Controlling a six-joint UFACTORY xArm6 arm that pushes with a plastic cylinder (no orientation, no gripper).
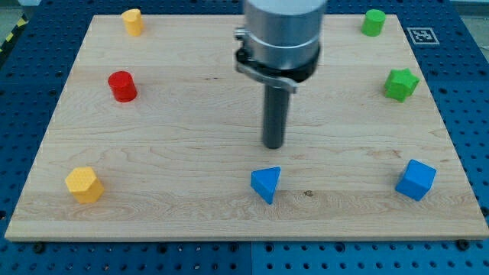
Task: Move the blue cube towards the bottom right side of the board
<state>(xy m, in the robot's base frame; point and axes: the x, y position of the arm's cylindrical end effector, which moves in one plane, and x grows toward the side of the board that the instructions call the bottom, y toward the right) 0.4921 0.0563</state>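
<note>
Camera view shows the wooden worktop (191,114) from the bottom edge upward. Nearest lie a yellow block (84,184) at the left, a blue triangle block (267,183) in the middle, and the blue cube (416,179) near the bottom right corner. The arm has no gripper; my tip (273,145) stands just beyond the triangle block, apart from it. Farther are a red cylinder (122,86) and a green star block (401,83). At the top are a yellow block (133,21) and a green cylinder (374,22).

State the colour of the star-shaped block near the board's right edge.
Green. The star-shaped block shows clearly in the camera view.
</note>
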